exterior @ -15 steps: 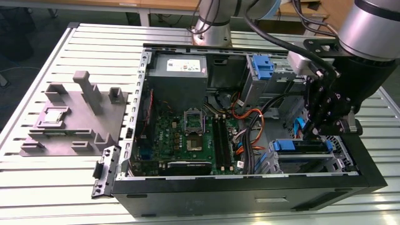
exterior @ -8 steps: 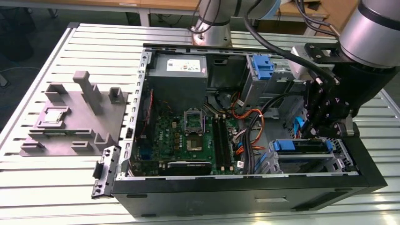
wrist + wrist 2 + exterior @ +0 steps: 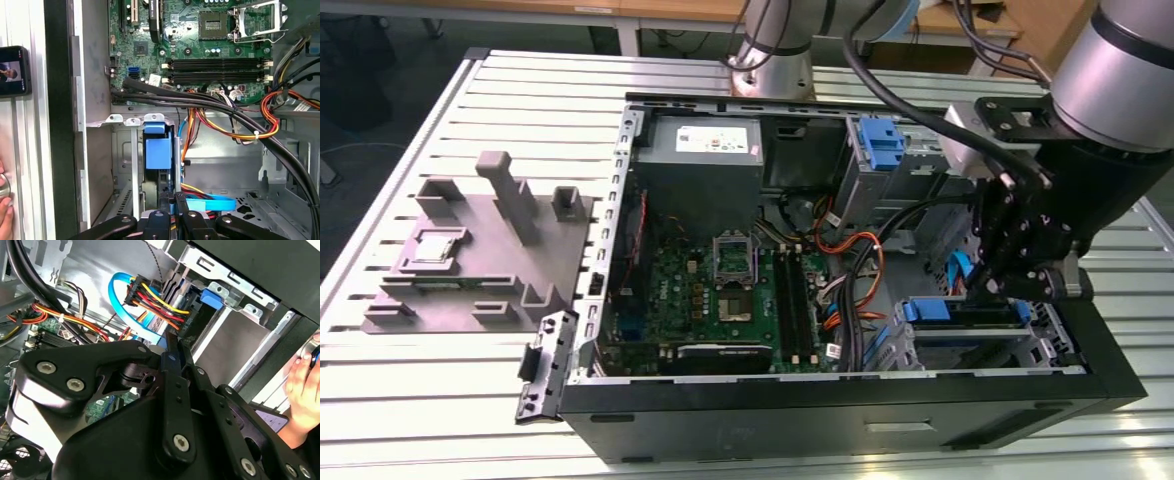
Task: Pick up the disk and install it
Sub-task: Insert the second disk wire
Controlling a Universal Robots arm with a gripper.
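Observation:
The disk point(image 3: 945, 312) sits in the drive cage at the front corner of the open computer case point(image 3: 854, 410), on the exterior view's right; its bright blue carrier frame shows. In the first wrist view the disk point(image 3: 158, 152) is seen end-on, a blue carrier face inside the metal cage. In the second wrist view the disk point(image 3: 197, 315) is dark-sided with a blue tab. My gripper point(image 3: 1007, 290) reaches down into the case just beside the cage. Its black fingers lie close together, nearly shut, tips pointing at the disk's edge in both wrist views point(image 3: 172, 342) point(image 3: 173, 202). Contact cannot be judged.
Bundled red, yellow and orange cables point(image 3: 155, 297) and a blue flat cable point(image 3: 210, 203) hang beside the cage. The motherboard point(image 3: 200, 45) covers part of the case floor. A grey power-supply box point(image 3: 707, 145) and a lone blue bracket point(image 3: 881, 140) sit at the back. A person's hand point(image 3: 300, 385) rests outside the case.

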